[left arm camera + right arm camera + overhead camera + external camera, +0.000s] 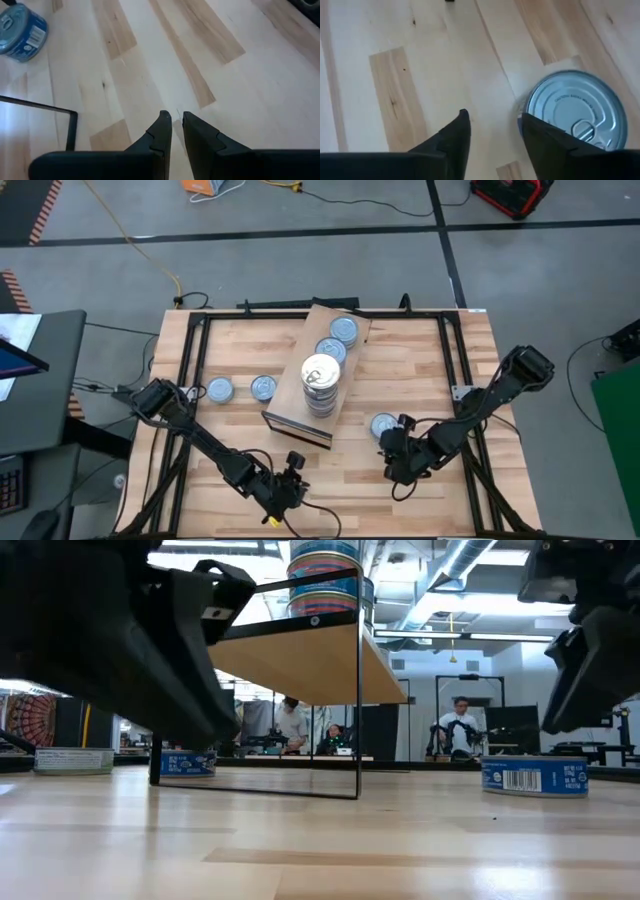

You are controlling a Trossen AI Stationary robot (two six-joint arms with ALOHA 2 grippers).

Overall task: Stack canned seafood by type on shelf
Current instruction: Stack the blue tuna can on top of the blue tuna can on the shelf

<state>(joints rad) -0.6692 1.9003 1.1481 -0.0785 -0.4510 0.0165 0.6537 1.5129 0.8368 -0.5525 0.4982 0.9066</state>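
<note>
**Right arm closing in on a loose tin beside the shelf**

The shelf (300, 418) is sitting at an angle in the middle of the desk (420, 370), carrying a tall stack of tins (321, 385) topped by a pale pull-tab lid, with two silver-topped tins (338, 340) lying just behind it on the same board. Two more tins (240, 389) are waiting on the desk to the shelf's left.

The loose tin (576, 107) on the right is the one getting attention. The right gripper (397, 452) is hovering just beside it, jaws parted and empty, with the tin lying off to one side of the gap rather than between the fingers.

The left gripper (288, 487) is parked near the front edge, jaws closed on nothing.

The worry, I'd say, is alignment: if the right arm is coming down as it stands, one finger could be landing on the lid or nudging the tin away. Later, the tall stack looks ready to topple if another tin is being set down off-centre.
</note>
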